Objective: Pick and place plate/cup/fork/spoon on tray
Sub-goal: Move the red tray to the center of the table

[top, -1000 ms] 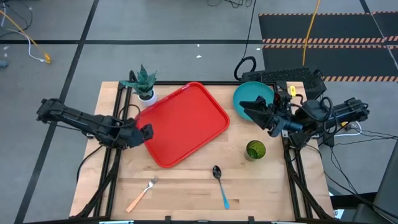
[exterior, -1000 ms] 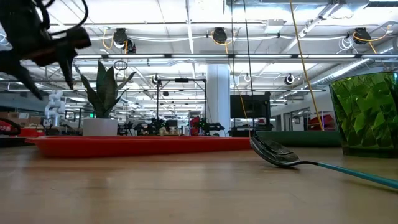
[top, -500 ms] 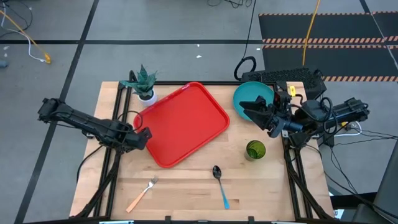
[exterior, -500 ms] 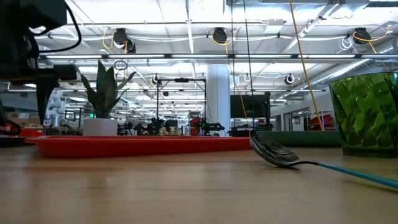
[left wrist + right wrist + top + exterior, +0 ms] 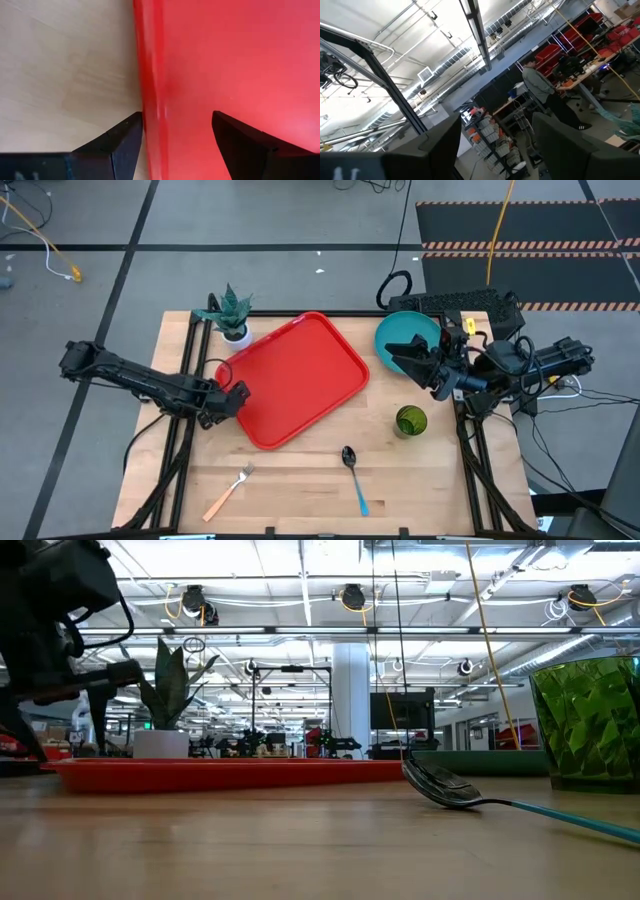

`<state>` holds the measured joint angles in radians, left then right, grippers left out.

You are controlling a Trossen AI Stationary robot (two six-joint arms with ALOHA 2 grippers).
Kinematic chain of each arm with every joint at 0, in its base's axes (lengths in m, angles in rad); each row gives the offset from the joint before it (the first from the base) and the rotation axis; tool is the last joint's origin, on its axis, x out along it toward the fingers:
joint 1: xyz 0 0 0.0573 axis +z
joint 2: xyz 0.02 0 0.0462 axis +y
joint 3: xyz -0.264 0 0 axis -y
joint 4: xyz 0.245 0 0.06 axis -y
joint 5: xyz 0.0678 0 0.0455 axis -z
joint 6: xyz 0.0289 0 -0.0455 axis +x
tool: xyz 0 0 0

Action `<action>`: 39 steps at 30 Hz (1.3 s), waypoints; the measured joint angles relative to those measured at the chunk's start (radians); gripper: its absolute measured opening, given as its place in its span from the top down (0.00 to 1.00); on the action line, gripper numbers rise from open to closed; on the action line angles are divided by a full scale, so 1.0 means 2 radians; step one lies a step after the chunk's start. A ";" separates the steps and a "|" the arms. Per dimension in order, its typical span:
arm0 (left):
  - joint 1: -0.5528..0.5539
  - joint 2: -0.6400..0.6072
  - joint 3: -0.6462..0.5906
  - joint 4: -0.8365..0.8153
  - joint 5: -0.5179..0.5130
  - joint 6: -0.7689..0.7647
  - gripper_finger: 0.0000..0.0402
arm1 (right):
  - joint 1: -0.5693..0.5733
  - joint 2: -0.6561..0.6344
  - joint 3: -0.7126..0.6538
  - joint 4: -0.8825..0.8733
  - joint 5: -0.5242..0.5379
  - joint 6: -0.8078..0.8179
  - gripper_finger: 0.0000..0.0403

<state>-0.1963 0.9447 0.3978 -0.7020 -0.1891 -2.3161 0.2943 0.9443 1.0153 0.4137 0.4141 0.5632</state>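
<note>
The red tray (image 5: 298, 376) lies slantwise on the table's middle. My left gripper (image 5: 236, 398) is open and low at the tray's left rim (image 5: 150, 85). One finger is over the table and one over the tray floor. My right gripper (image 5: 392, 360) is open and empty above the teal plate (image 5: 405, 332) at the far right. The green cup (image 5: 411, 421) stands near the right edge. The blue-handled spoon (image 5: 353, 472) and the orange-handled fork (image 5: 230, 490) lie near the front edge. My left gripper has its fingers on either side of the tray's left rim (image 5: 152, 125), coming from the table's left and slanting down. I cannot tell whether the fingers touch the rim. The tray lies flat on the table.
A white pot with a green plant (image 5: 233, 320) stands at the far left, just beyond the tray's corner. A dark keyboard (image 5: 465, 304) lies behind the plate at the table's far right. Bare wood shows between the tray and the front edge.
My left gripper has come down from well above the table to the level of the tray's left rim, staying open. The tray and the other things have kept still.
</note>
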 joint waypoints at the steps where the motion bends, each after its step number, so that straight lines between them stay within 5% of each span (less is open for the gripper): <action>1: 0.000 0.000 -0.002 -0.001 0.002 0.000 0.40 | 0.000 0.000 0.000 0.000 0.000 0.000 0.41; 11: 0.000 0.000 -0.014 -0.001 0.019 0.015 0.42 | 0.000 0.000 0.000 0.000 0.000 0.000 0.41; 26: 0.000 0.000 -0.014 0.003 0.017 0.041 0.88 | 0.000 0.000 0.000 0.002 0.000 0.001 0.41; 39: 0.000 0.000 -0.014 0.033 0.032 0.101 0.86 | 0.000 0.000 0.000 0.011 0.000 0.001 0.41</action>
<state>-0.1967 0.9447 0.3691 -0.6351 -0.1248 -2.1146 0.2947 0.9443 1.0153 0.4366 0.4137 0.5644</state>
